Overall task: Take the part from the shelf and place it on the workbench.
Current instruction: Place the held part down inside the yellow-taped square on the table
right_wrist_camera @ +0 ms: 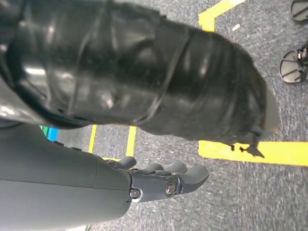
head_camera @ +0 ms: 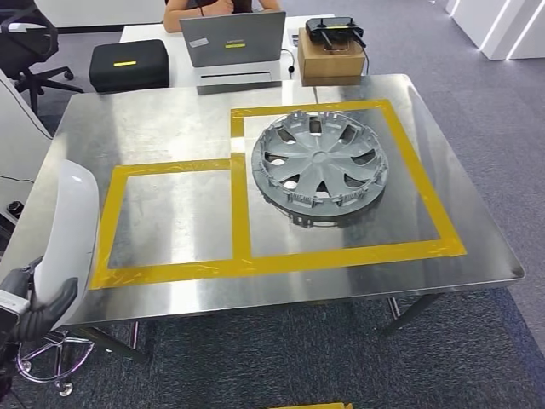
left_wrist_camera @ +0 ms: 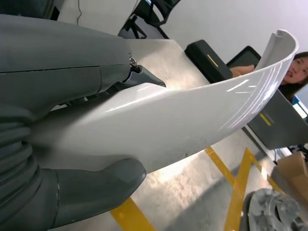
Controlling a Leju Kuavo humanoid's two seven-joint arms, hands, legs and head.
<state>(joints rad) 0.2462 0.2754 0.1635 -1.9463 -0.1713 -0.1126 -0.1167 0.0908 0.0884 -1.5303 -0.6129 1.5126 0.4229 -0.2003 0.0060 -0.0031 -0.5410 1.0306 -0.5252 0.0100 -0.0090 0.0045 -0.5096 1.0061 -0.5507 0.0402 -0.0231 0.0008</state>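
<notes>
head view: left hand (head_camera: 40, 305) grips curved glossy white plastic panel (head_camera: 69, 226) beside steel worktop (head_camera: 161, 136); carrying step; next, lower it inside the yellow-taped square (head_camera: 172, 218); right hand (right_wrist_camera: 160, 180) hangs with fingers extended, holding nothing

The curved white part (left_wrist_camera: 174, 120) is glossy smooth plastic that throws bright reflections. The silver workbench top (head_camera: 180, 136) is brushed metal with a dull sheen, marked with shiny yellow tape (head_camera: 239, 204). The grey spoked wheel cover (head_camera: 319, 162) looks like matt plastic. The left hand (left_wrist_camera: 83, 192) has a matt, smooth dark-grey skin.
</notes>
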